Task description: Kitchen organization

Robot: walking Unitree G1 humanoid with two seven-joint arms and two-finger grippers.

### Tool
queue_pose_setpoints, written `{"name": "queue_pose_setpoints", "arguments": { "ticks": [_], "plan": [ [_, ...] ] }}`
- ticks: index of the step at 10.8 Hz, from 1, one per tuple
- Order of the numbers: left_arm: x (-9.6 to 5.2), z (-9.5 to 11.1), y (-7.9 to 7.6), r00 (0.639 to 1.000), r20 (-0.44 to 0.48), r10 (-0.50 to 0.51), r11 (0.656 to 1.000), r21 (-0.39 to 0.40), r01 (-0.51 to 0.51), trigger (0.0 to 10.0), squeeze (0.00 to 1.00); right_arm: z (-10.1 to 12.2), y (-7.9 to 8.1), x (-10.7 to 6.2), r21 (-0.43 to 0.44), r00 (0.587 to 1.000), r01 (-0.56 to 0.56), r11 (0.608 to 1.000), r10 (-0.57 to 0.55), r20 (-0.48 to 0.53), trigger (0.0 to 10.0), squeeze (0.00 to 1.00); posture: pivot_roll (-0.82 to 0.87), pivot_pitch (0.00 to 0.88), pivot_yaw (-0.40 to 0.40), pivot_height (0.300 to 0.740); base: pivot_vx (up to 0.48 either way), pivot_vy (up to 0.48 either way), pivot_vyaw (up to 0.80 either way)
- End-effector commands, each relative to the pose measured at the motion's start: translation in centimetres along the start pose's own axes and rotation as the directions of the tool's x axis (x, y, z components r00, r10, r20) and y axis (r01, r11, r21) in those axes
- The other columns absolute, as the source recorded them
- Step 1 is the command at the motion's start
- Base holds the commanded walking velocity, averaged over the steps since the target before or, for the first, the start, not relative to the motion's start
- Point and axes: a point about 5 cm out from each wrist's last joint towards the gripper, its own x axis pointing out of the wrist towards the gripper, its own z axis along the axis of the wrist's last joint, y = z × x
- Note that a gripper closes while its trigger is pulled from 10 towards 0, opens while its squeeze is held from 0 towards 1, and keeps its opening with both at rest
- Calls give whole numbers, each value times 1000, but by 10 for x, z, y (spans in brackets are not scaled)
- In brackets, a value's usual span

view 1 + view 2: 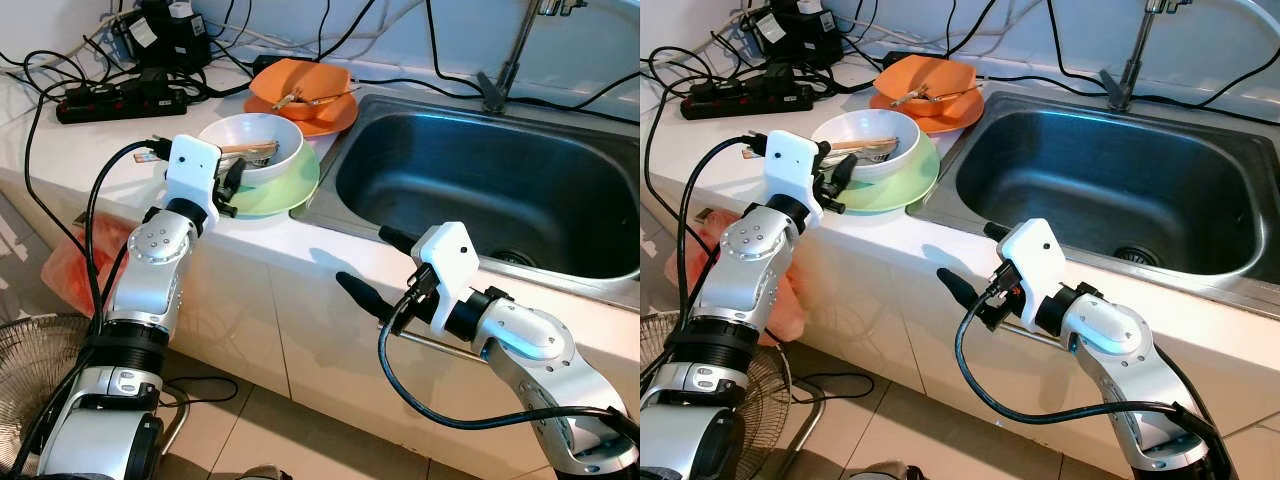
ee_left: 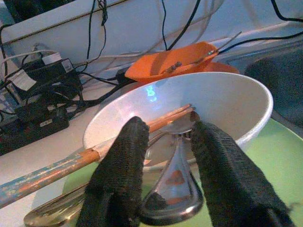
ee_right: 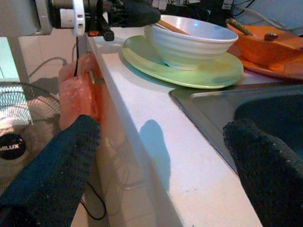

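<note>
At about nine o'clock in the head view, the left gripper (image 1: 232,188) sits at the near rim of the white bowl (image 1: 262,140), and the wrist view shows its two black fingers (image 2: 124,177) clenched around the handle of a metal spoon (image 2: 173,187) that lies partly in the bowl. Wooden chopsticks (image 2: 71,163) lie beside the spoon, jutting over the bowl's rim. The bowl stands on a pale green plate (image 1: 290,190) on the white counter (image 1: 80,150), just beside the steel sink (image 1: 480,180). At about one o'clock from the bowl is an orange dish (image 1: 305,85) on an orange plate, with utensils in it, and at ten o'clock a black power strip (image 1: 120,100) lies among tangled cables. At five o'clock the right gripper (image 1: 367,263) hovers at the counter's front edge near the sink, its fingers spread wide and holding nothing. A fan (image 3: 19,137) stands on the floor below.
</note>
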Motion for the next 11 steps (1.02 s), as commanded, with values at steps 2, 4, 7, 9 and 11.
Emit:
{"name": "queue_pose_setpoints", "arguments": {
  "ticks": [2, 4, 7, 9, 11],
  "plan": [
    [1, 5, -1, 1000, 15, -2, 1000, -13, 2, 0, 0, 4, 1, -2, -9, 1000, -5, 1000, 5, 8, 10000, 0, 108, 33, 52, 740, 0, 0, 0],
    [2, 6, -3, 1000, 22, -7, 1000, -24, 7, 0, 0, 4, 0, -1, -11, 1000, 0, 1000, 0, 8, 10000, 0, 109, 32, 50, 740, 0, 0, 0],
    [3, 13, -2, 998, 63, -3, 999, -45, 6, 0, 0, 4, -2, 1, -14, 1000, 10, 1000, -10, 10, 10000, 0, 111, 25, 47, 740, 0, 0, 0],
    [5, 19, 1, 997, 80, 12, 996, -88, -5, 0, 0, 5, -3, 1, -17, 1000, 16, 1000, -16, 13, 10000, 0, 109, 22, 47, 740, 0, 0, 0],
    [6, 26, 8, 996, 73, 42, 986, -164, -30, 0, 0, 5, -4, 1, -18, 1000, 22, 1000, -21, 15, 10000, 0, 111, 21, 44, 740, 0, 0, 0]
  ]
}}
